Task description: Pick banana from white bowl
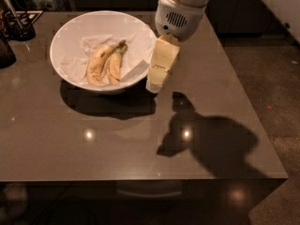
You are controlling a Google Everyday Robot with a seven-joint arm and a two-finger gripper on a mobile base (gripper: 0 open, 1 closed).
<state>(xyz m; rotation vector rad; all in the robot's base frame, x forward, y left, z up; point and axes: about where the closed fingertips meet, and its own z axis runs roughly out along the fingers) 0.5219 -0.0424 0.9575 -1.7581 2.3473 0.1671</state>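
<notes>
The white bowl (63, 34) stands on the far left part of the grey table, lined with crumpled white paper. Two bananas lie side by side in it. The banana (114, 65) is the shorter, curved, deeper-yellow one on the right, with its dark stem end pointing to the back. The longer, paler banana (96, 64) lies to its left. My gripper (154, 85), cream-coloured, hangs from the white arm and points down just outside the bowl's right rim, above the table. It holds nothing that I can see.
A dark holder with utensils (18, 23) and a dark object (4, 50) stand at the table's far left. The table's right edge (253, 111) drops to the floor. The arm's shadow lies on the table at the right.
</notes>
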